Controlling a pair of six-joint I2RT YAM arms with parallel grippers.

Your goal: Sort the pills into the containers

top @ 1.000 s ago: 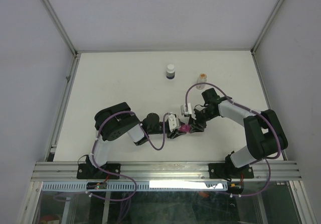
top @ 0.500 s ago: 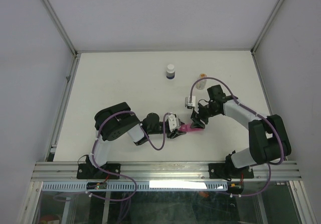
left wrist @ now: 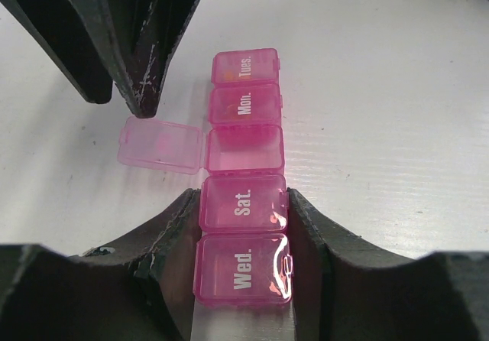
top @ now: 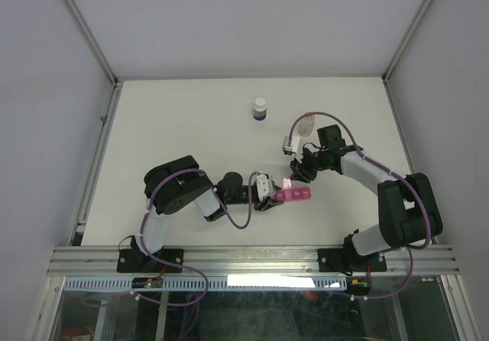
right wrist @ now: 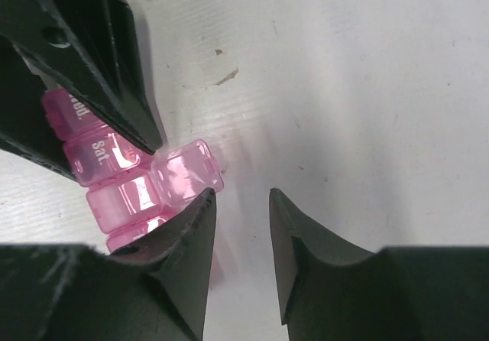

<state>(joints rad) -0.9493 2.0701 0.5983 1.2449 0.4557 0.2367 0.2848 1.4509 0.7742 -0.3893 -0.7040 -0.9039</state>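
The pink translucent plastic pill-organizer strip [left wrist: 244, 104] lies on the white worktop [top: 191, 127], near its front middle. The left gripper [left wrist: 241, 203] clamps the strip across its "Sat." compartment [left wrist: 243, 202]. The middle compartment's lid [left wrist: 160, 144] is flipped open sideways, lying flat on the worktop. The right gripper [right wrist: 239, 203] hovers just beside that lid, fingers narrowly parted, holding nothing.

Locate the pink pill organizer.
In the top view, the pink pill organizer lies on the table, right of centre, one end clamped in the left end effector, the right end effector just beyond it.
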